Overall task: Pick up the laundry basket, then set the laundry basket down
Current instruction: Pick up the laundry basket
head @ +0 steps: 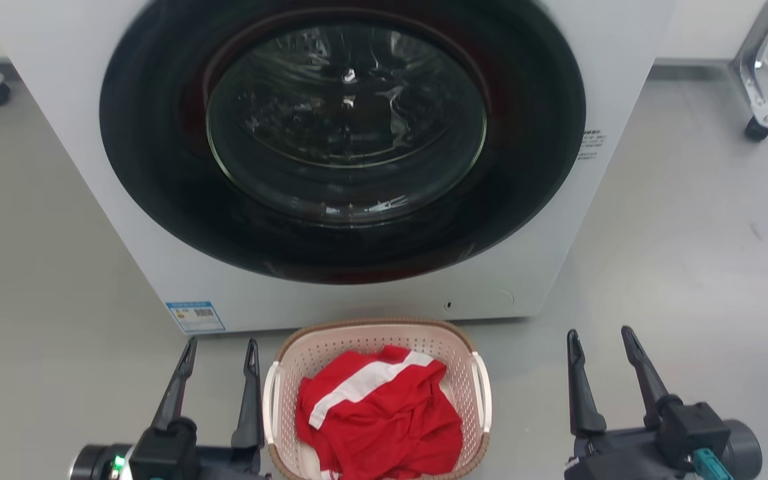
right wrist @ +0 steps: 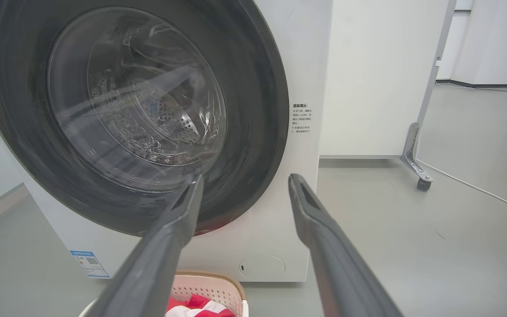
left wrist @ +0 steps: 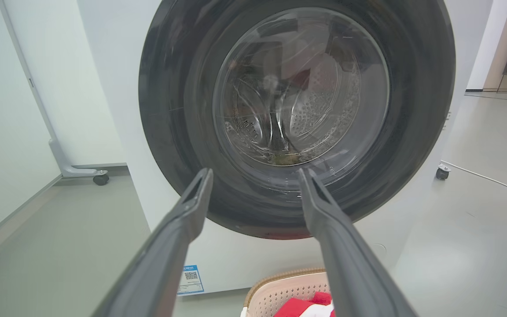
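A smooth pale grey floor (head: 691, 233) carries a big white front-loading washing machine (head: 131, 253). Its round black-ringed glass door (head: 344, 133) is closed, with the steel drum showing behind it. Directly in front of the machine's base, close to it and centred under the door, sits the pale pink-beige perforated plastic laundry basket (head: 357, 340). The basket has a brown woven-look rim and white side handles, and it rests on the floor. A crumpled red garment with a white stripe (head: 384, 413) lies inside it.

The left gripper (head: 221, 343) hovers in front of the machine just beside the basket's left handle, its two long dark fingers apart and holding nothing. The right gripper (head: 599, 333) hangs further from the basket's right handle, fingers likewise apart and empty. A small blue-and-white sticker (head: 195, 316) sits at the machine's lower left corner.
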